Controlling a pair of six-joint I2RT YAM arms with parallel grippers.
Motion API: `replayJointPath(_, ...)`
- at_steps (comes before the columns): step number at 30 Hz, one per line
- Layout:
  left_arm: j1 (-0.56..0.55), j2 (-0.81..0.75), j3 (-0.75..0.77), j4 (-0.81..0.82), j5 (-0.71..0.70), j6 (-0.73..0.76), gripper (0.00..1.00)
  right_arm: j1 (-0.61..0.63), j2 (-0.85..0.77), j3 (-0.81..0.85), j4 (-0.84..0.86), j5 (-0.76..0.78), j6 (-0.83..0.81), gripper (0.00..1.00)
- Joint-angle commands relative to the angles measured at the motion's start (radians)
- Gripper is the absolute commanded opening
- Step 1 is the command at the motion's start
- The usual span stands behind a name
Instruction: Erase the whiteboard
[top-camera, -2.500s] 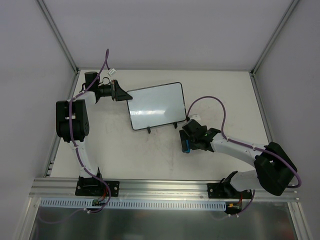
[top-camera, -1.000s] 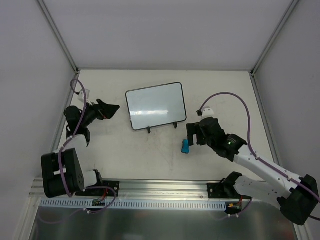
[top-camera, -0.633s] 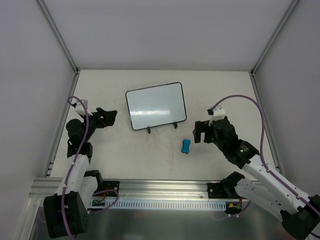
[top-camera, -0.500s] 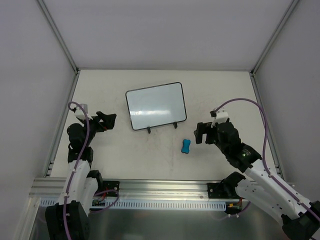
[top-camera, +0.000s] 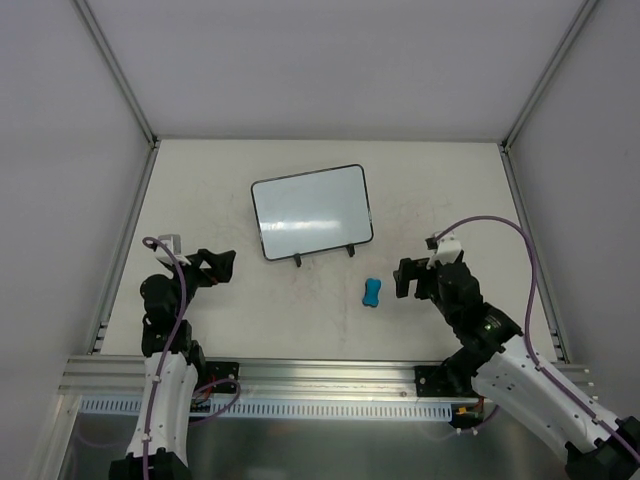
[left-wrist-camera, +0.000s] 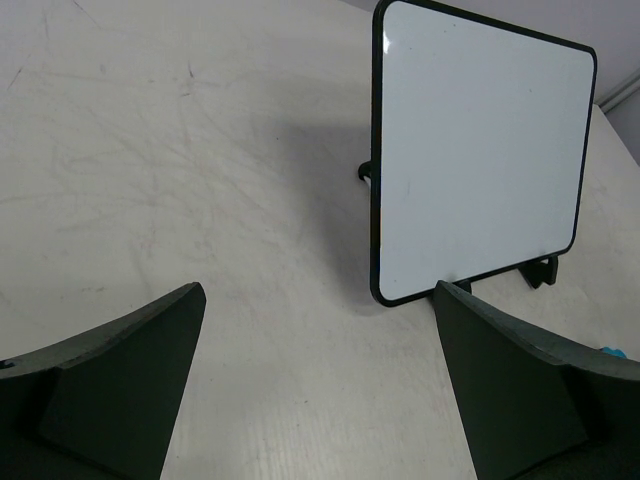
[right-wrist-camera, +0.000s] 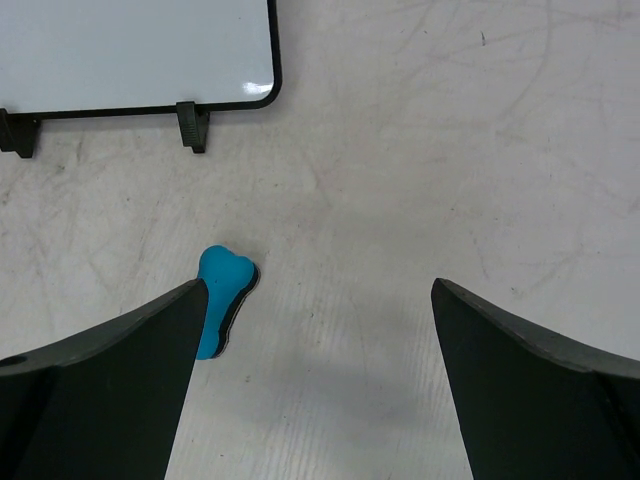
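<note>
The whiteboard (top-camera: 311, 211) stands on its two black feet mid-table, its white face blank; it also shows in the left wrist view (left-wrist-camera: 475, 160) and partly in the right wrist view (right-wrist-camera: 130, 50). A small blue bone-shaped eraser (top-camera: 372, 293) lies flat on the table in front of it, and the right wrist view shows that eraser (right-wrist-camera: 222, 290) beside my left finger. My right gripper (top-camera: 410, 276) (right-wrist-camera: 315, 375) is open, empty, just right of the eraser. My left gripper (top-camera: 218, 265) (left-wrist-camera: 320, 380) is open, empty, well left of the board.
Metal frame posts (top-camera: 118, 72) rise at the table's back corners, and grey walls close in both sides. An aluminium rail (top-camera: 330, 375) carrying both arm bases runs along the near edge.
The left arm has drawn back toward its base. The left gripper moved away from the board's left edge. The right gripper pulled off the blue eraser, which now lies alone on the table.
</note>
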Motion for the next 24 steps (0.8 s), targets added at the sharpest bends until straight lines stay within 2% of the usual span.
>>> replayJointPath(1,-0.007,-0.053,-0.033,0.009,0.008,-0.015,0.99,-0.003,-0.07,-0.024,0.069,0.052,0.0,0.99)
replayJointPath(8,-0.005,-0.129,-0.059,-0.001,0.021,-0.03,0.99,-0.004,-0.185,-0.085,0.06,0.056,0.006,0.99)
replayJointPath(24,-0.005,-0.122,-0.053,-0.012,0.029,-0.027,0.99,-0.002,-0.159,-0.084,0.062,0.059,0.005,0.99)
